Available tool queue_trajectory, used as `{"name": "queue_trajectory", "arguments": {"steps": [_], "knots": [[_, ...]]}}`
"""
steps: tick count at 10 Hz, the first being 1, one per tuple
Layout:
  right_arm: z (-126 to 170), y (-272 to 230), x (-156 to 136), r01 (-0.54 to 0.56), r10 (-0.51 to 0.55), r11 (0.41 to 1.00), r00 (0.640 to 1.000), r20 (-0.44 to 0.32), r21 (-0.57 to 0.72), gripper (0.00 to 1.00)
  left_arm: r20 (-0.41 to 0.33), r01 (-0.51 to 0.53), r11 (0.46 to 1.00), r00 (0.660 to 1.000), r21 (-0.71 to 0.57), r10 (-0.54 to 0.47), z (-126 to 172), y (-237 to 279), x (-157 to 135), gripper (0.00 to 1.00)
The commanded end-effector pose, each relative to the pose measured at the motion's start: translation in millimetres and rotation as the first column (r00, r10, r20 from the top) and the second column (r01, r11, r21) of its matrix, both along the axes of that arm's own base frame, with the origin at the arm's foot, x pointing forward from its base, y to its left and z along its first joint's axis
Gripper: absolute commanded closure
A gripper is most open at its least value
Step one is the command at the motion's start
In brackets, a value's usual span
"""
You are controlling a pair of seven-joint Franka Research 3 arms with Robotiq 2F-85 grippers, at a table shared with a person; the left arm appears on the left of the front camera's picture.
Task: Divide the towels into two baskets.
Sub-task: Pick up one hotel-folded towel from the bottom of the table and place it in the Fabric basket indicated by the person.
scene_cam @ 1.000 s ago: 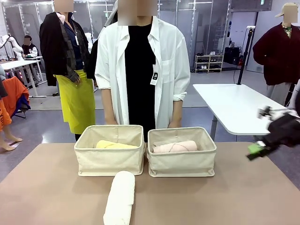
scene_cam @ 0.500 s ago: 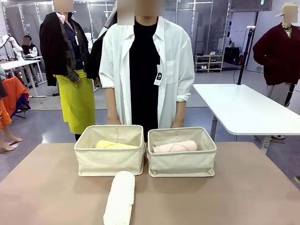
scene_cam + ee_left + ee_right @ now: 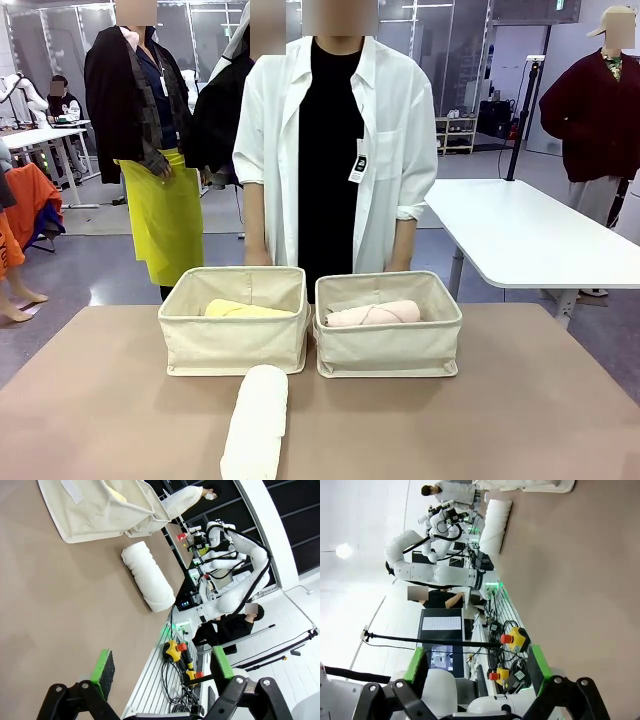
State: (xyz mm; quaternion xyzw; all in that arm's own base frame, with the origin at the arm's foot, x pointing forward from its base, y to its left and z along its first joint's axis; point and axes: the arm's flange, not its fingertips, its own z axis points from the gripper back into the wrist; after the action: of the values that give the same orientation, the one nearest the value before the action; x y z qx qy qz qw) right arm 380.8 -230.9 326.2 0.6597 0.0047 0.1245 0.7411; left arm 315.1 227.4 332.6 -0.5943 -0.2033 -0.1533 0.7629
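Green pads on black fingers, both sets of jaws spread wide with nothing between them. Your left gripper hangs tilted over the bare tan desk, both pads well above the surface. Your right gripper is rolled sideways near the desk edge, over cabling and red-and-yellow stop buttons.

White towel: soft terry, rolled into a thick cylinder, lying loose on the matte desk just in front of the baskets, its long axis running toward you. It also shows from the left wrist and the right wrist.

Baskets: two matching cream canvas bins with soft upright walls, side by side, nearly touching. Left basket holds the yellow towel. Right basket holds the pale pink towel, rolled, lying across its width.

Person stands at the far side behind the baskets, white open shirt over black, arms down, hands hidden behind the basket walls. A small white tag hangs on the shirt; print too small to read.
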Motion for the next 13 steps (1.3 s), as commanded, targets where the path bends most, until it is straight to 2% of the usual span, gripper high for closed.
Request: {"name": "queue_trajectory", "arguments": {"steps": [1, 9, 10, 11, 13], "knots": [[7, 7, -9, 0.021, -0.020, 1.000, 1.000, 0.019, -0.008, 0.00, 0.001, 0.007, 1.000, 1.000, -0.001, -0.007, 2, 2, -3, 0.02], [7, 7, -9, 0.021, -0.020, 1.000, 1.000, 0.019, -0.008, 0.00, 0.000, 0.000, 1.000, 1.000, 0.000, 0.000, 0, 0, 0, 0.02], [7, 7, -9, 0.021, -0.020, 1.000, 1.000, 0.019, -0.008, 0.00, -0.006, 0.068, 0.996, 0.998, 0.050, -0.067, 27, -31, 14, 0.02], [7, 7, -9, 0.021, -0.020, 1.000, 1.000, 0.019, -0.008, 0.00, -0.078, 0.103, 0.984, 0.993, 0.143, -0.092, 56, -70, 24, 0.02], [7, 7, -9, 0.021, -0.020, 1.000, 1.000, 0.019, -0.008, 0.00, -0.112, 0.177, 0.951, 0.982, 0.253, -0.153, 91, -138, 31, 0.02]]}}
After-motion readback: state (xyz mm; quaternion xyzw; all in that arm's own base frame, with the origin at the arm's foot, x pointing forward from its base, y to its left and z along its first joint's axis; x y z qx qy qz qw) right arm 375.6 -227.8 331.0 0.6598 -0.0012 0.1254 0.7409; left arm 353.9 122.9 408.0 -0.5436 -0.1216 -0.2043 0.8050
